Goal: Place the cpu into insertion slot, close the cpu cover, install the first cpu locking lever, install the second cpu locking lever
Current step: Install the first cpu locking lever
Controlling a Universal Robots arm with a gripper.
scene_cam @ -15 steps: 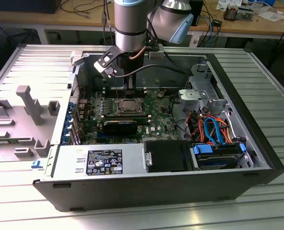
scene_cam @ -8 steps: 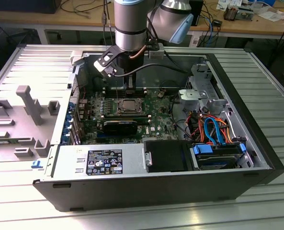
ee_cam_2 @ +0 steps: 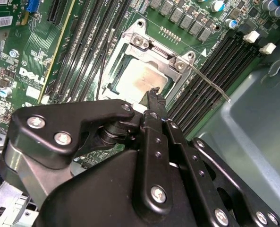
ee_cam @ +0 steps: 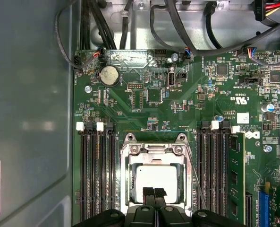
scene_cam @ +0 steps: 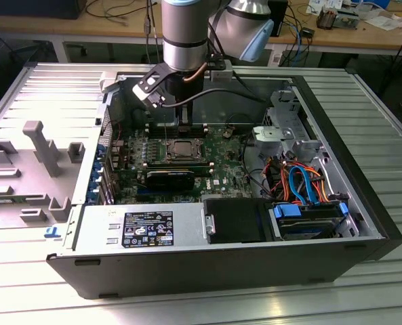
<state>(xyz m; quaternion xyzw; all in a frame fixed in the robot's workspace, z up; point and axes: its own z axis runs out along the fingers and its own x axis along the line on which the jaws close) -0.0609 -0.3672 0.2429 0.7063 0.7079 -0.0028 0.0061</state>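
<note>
Pale silver square cpu [ee_cam: 156, 178] sits framed by the cpu cover [ee_cam: 154, 153].

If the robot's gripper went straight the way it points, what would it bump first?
Most likely the shiny top of the cpu, inside the cpu cover window. The gripper aims near the cover's edge, so it might touch that instead.

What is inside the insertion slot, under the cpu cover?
The cpu lies in the insertion slot, its silver top showing through the window of the cpu cover, whose frame hides its edges; the gripper covers one side.
</note>
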